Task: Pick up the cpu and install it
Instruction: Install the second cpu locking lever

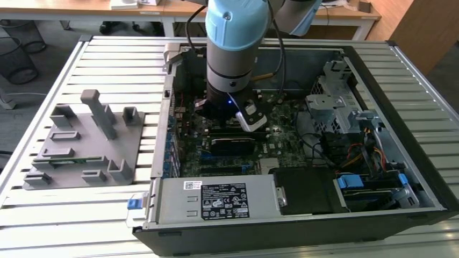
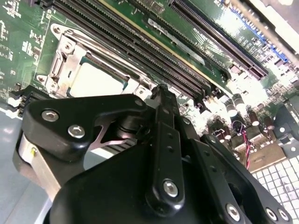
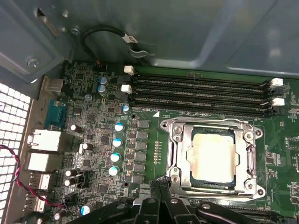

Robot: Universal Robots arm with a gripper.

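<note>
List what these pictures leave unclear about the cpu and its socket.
Exterior view: the arm stands over the motherboard's middle and hides what lies beneath it.
First wrist view: the gripper covers the near edge of the socket frame.
Second wrist view: the gripper's body cuts off part of the cpu.
Whether the cpu is fully seated is too fine to tell in both wrist views.

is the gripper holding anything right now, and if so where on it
Nothing held. The gripper is shut and empty beside the socket, and the cpu already sits in it.
</note>
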